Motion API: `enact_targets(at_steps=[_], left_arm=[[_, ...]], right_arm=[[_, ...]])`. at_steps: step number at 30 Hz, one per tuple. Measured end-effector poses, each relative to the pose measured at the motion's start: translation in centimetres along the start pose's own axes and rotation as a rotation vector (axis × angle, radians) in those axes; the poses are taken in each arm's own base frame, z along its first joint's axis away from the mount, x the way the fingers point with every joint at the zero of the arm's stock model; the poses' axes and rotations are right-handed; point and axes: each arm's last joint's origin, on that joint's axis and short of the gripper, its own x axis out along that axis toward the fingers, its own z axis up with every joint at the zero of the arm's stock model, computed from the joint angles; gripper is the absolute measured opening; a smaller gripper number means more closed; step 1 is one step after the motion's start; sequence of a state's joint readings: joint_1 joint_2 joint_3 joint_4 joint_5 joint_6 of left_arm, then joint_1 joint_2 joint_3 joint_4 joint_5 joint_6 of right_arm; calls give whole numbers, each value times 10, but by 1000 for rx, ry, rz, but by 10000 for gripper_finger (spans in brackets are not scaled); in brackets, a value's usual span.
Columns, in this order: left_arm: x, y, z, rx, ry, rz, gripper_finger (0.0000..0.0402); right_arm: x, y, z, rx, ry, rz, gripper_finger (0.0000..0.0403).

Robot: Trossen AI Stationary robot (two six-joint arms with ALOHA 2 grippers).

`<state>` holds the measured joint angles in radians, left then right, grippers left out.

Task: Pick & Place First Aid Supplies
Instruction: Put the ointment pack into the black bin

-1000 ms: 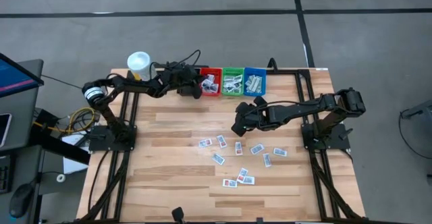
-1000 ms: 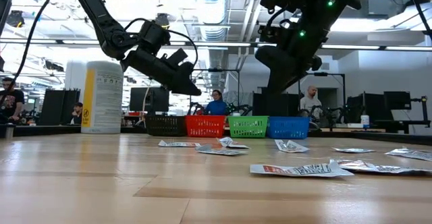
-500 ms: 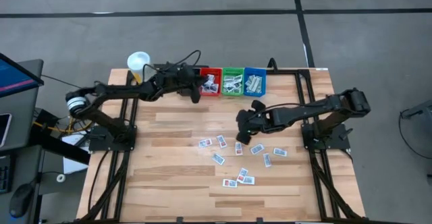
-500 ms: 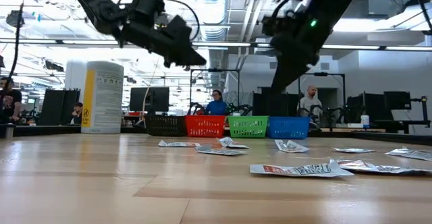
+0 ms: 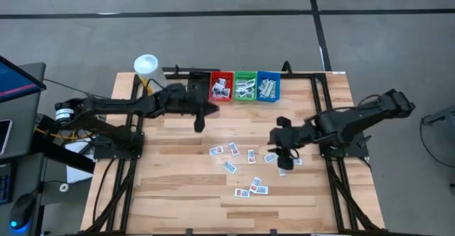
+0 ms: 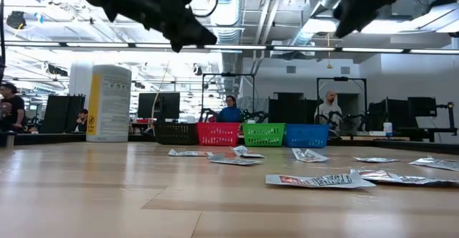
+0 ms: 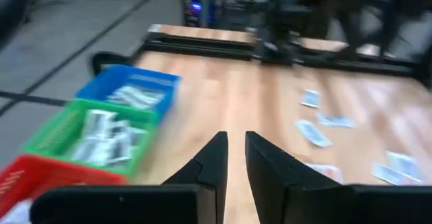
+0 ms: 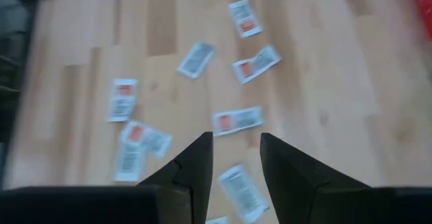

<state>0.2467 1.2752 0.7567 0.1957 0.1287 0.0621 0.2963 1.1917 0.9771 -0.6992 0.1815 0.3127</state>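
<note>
1. Packets [image 5: 250, 156] lie scattered flat on the table [image 5: 178, 186], in front of the red bin [image 5: 220, 87], green bin [image 5: 246, 86] and blue bin [image 5: 269, 85], which already hold some.
2. Handling, as a guess — they look light, thin and floppy, likely slick, and they lie flush on the wood. An edge or corner pinch seems the best hold; a flat press may just slide one.
3. Right gripper [image 5: 282, 149] hangs over the right side of the scatter, near a packet [image 8: 237, 121] seen between its fingers [image 8: 192, 163]. Jaws stand apart, holding nothing.
4. Left gripper [image 5: 200, 122] is in the air in front of the bins, left of the scatter. Its fingers [image 7: 214, 160] show a narrow gap with nothing in it.
5. Print on the packets is coloured — red and blue marks — but no word can be read. A bottle [image 6: 107, 102] carries a yellow label, also unreadable.
</note>
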Motion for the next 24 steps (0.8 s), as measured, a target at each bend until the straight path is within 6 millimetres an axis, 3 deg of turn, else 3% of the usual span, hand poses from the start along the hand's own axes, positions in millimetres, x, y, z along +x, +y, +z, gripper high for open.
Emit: enact_targets(at_steps=[4,8,14,17,24], left_arm=[[-4,-29,0,25,36,-102,53],[-7,-54,-1,-37,71,-187,53],[-11,-88,-7,-66,123,-270,53],[-13,-99,-11,-43,126,-245,53],[-15,-108,-24,-83,159,-180,53]], right_arm=[[-7,18,-9,89,17,51,118],[0,37,-21,102,108,58,118],[9,52,-49,59,290,-99,118],[4,57,-59,36,311,-163,118],[-3,73,-67,119,165,-210,118]])
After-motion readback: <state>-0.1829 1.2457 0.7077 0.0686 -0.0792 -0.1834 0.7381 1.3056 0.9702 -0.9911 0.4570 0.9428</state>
